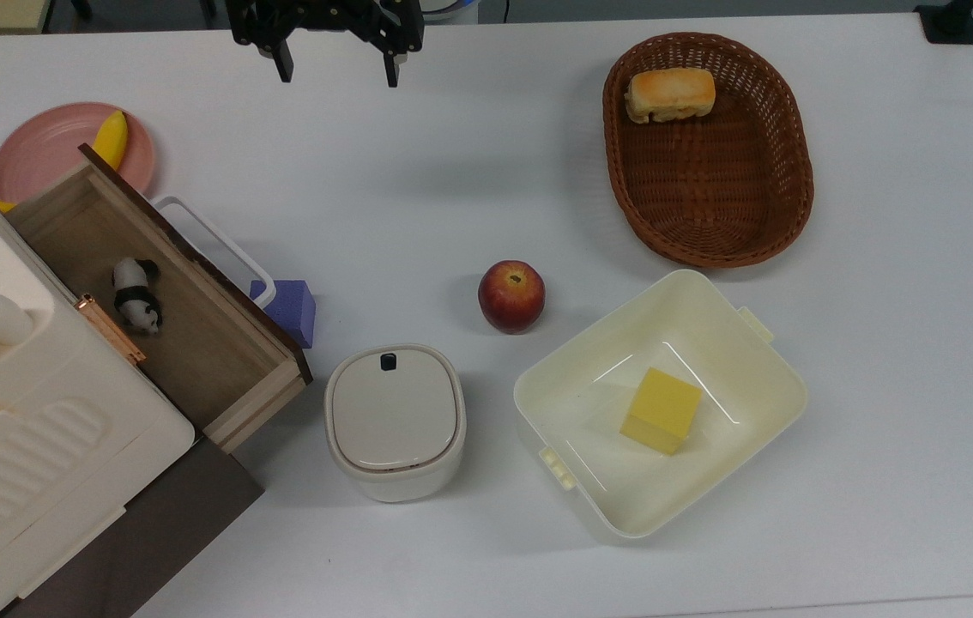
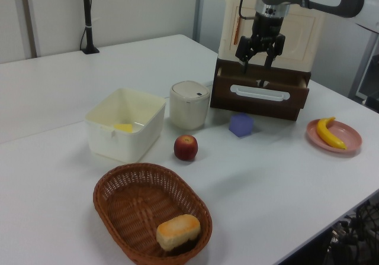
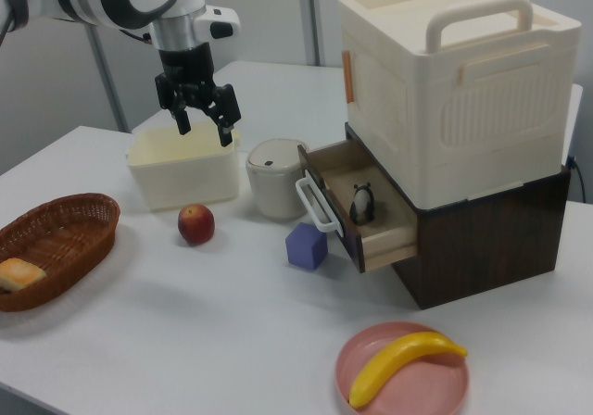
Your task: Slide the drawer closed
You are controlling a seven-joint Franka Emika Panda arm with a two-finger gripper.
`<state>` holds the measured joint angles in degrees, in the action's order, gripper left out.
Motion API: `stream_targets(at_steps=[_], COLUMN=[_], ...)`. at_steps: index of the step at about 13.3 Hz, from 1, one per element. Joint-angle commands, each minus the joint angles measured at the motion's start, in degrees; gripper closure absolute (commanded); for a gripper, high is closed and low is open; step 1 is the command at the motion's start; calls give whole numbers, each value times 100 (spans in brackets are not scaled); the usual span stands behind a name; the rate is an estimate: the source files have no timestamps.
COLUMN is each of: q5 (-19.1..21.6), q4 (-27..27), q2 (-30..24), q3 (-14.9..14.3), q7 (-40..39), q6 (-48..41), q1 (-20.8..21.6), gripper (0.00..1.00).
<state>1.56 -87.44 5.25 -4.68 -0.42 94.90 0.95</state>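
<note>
The gripper (image 1: pixel 334 72) hangs high over the table with its fingers spread wide and nothing in them, well apart from the drawer (image 1: pixel 162 302). The drawer stands pulled out of its dark cabinet (image 3: pixel 482 239), handle (image 3: pixel 313 202) facing the open table (a toy panda (image 1: pixel 135 294) lies inside). A purple block (image 1: pixel 287 308) sits just beside the front panel, so I'd guess a push must avoid it.

Apple (image 1: pixel 510 296) beside cream tub (image 1: pixel 735 343)
</note>
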Motion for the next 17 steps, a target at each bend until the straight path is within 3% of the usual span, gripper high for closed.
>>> stream_targets(at_steps=[1, 7, 12, 17], q5=[47, 12, 29, 55], q4=[-45, 175, 140, 96], q2=[11, 196, 126, 82], q3=[-50, -7, 459, 442], q7=[137, 331, 349, 613], q6=[-139, -174, -139, -156], q1=[124, 90, -359, -359], gripper=[0, 0, 0, 0])
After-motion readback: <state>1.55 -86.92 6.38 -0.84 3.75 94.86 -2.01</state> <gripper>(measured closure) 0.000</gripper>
